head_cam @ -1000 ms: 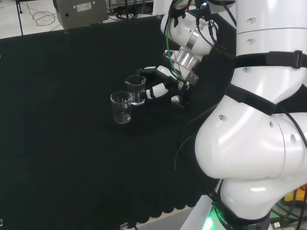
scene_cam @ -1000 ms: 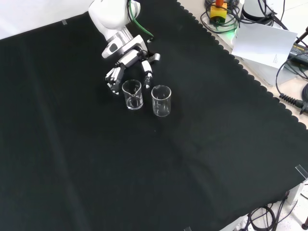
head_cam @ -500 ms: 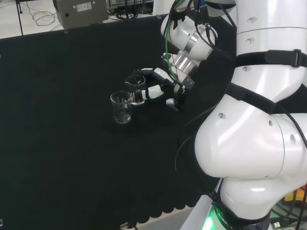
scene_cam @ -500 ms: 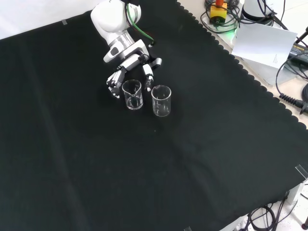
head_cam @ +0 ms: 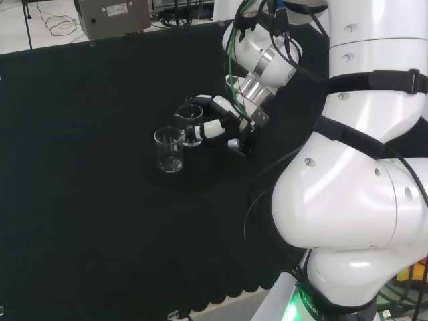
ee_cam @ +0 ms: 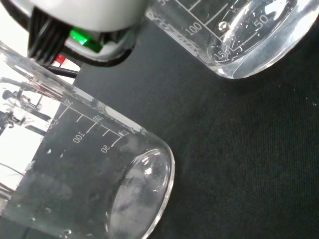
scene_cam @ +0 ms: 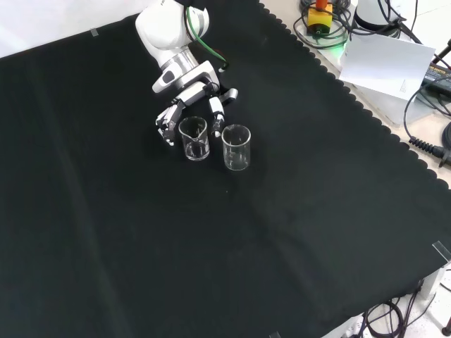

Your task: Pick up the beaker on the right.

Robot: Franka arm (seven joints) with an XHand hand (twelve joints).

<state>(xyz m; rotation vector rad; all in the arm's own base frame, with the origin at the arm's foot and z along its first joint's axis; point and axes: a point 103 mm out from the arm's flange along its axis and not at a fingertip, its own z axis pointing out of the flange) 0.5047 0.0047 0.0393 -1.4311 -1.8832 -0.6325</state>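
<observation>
Around the spouted beaker [scene_cam: 194, 138] the hand [scene_cam: 190, 98] is set, its fingers [scene_cam: 168, 124] curved down one side of the glass and its thumb [scene_cam: 216, 116] down the other, between this beaker and the second beaker [scene_cam: 236, 146]. Whether the glass is already pinched or merely bracketed cannot be told. In the front view the second beaker stands just right of the spouted one; in the head view it [head_cam: 169, 149] stands nearer the camera and the spouted one [head_cam: 190, 124] behind it, closer to the hand [head_cam: 224, 124].

For the step to be done well, it should first be settled which beaker is meant by "right" (the enclosed one is the right-hand one in the head view, the left-hand one in the front view). The thumb should be kept clear of the second beaker, since the gap is narrow, and closure is best made evenly on the glass wall below the rim.

Contact points are obscured by the clear glass. Both beakers [ee_cam: 94, 189] are cut off in the wrist view, and whether either holds liquid is hard to judge, though the spouted one looks to hold some clear liquid and the other looks empty.
</observation>
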